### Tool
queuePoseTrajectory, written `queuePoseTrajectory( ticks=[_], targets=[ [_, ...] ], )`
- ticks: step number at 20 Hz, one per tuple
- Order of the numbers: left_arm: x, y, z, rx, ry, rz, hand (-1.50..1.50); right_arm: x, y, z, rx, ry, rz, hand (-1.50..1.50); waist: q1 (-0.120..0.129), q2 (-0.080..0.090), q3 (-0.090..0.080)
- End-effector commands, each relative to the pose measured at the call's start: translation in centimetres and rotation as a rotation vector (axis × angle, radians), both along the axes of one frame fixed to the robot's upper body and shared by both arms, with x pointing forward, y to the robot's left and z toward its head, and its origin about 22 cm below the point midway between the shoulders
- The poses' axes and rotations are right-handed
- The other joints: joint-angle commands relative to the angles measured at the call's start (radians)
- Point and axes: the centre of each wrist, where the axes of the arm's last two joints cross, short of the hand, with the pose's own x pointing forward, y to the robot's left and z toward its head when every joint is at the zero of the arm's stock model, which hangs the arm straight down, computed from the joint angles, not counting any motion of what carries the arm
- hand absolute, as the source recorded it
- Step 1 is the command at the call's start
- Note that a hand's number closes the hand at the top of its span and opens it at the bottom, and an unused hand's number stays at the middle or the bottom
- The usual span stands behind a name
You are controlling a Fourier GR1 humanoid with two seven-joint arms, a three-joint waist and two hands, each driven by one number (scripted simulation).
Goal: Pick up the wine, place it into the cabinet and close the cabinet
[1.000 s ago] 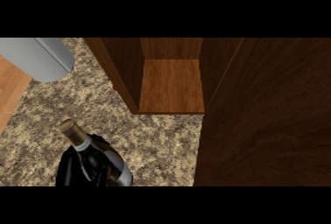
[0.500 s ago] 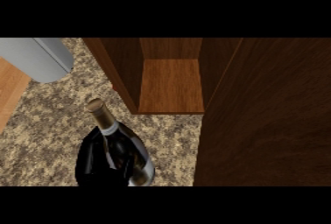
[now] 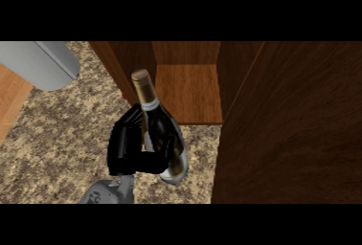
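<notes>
A dark wine bottle (image 3: 146,93) with a gold-capped neck is held upright and a little tilted above the speckled counter (image 3: 63,139). My left hand (image 3: 129,148) is shut on its body, fingers curled round the left side and hiding much of the glass. The bottle's neck stands just in front of the open wooden cabinet (image 3: 187,93), at the left edge of its opening, with the bare shelf behind it. The cabinet's dark door (image 3: 290,124) stands open at the right. My right hand does not show.
A grey rounded shape (image 3: 39,62) fills the upper left corner. A strip of light wood (image 3: 10,100) runs down the left edge. The open door blocks the whole right side.
The bottle has risen and moved away from me and slightly right, toward the cabinet's opening. The hand and forearm holding it now show more fully below it.
</notes>
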Motion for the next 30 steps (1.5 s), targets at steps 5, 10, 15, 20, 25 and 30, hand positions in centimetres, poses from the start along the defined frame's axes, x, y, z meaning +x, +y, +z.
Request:
queuePoseTrajectory(
  ticks=[5, 10, 15, 20, 25, 30],
  targets=[
    [4.7, -1.4, -0.9, 0.119, 0.009, 0.059, 1.50, -1.8, 0.3, 0.7, 0.017, -0.030, 0.026, -1.50, -0.008, 0.001, 0.000],
    [4.2, -2.7, -4.0, 0.146, 0.022, 0.090, 1.50, -0.9, -0.3, 2.7, 0.007, -0.040, 0.029, -1.50, -0.006, 0.002, -0.001],
    [4.4, -3.2, -5.6, 0.184, 0.034, 0.074, 1.50, -1.2, -0.4, 0.8, 0.016, -0.038, 0.002, -1.50, -0.004, 0.001, 0.000],
    [7.1, -2.8, -5.8, 0.179, 0.025, 0.105, 1.50, -0.3, -0.3, 0.7, 0.026, -0.021, 0.011, -1.50, -0.005, 0.002, -0.001],
    [9.1, -3.7, -4.4, 0.163, 0.017, 0.074, 1.50, 0.2, -0.8, 0.3, 0.051, -0.039, 0.003, -1.50, -0.005, 0.002, 0.000],
    [9.6, -3.7, -6.1, 0.123, 0.005, 0.092, 1.50, 0.2, -2.5, 2.2, 0.021, -0.029, 0.040, -1.50, -0.022, 0.005, -0.001]
  ],
)
